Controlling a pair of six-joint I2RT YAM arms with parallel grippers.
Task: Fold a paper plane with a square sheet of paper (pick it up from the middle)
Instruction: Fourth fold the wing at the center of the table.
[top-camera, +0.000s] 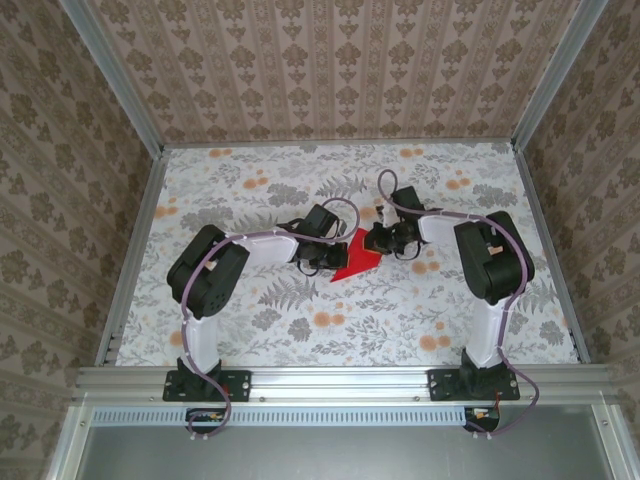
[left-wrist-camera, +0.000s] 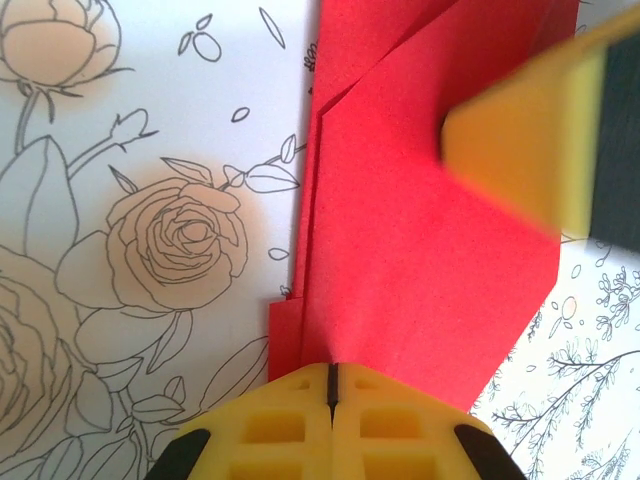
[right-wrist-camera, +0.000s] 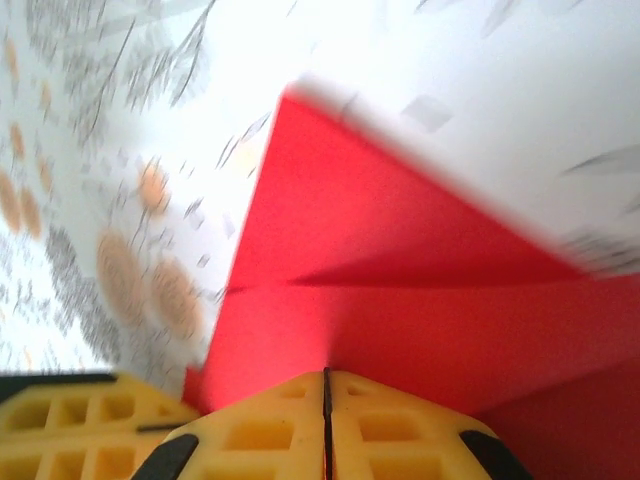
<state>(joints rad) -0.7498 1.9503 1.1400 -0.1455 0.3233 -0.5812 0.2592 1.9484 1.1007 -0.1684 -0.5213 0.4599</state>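
Paper (top-camera: 356, 257) sits at centre frame in the top view, between both grippers, on the floral-print table (top-camera: 300, 330). Left gripper (left-wrist-camera: 331, 385) is pinched tight on the paper's edge at frame bottom. Right gripper (right-wrist-camera: 325, 385) likewise clamps an edge, jaws together. The paper is matte bright red, creased into layered, pointed flaps. The fingers (left-wrist-camera: 270, 430) are yellow with square pockets.

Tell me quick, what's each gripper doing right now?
Left gripper: closed, pinching the folded red paper.
Right gripper: closed, pinching the red paper too.
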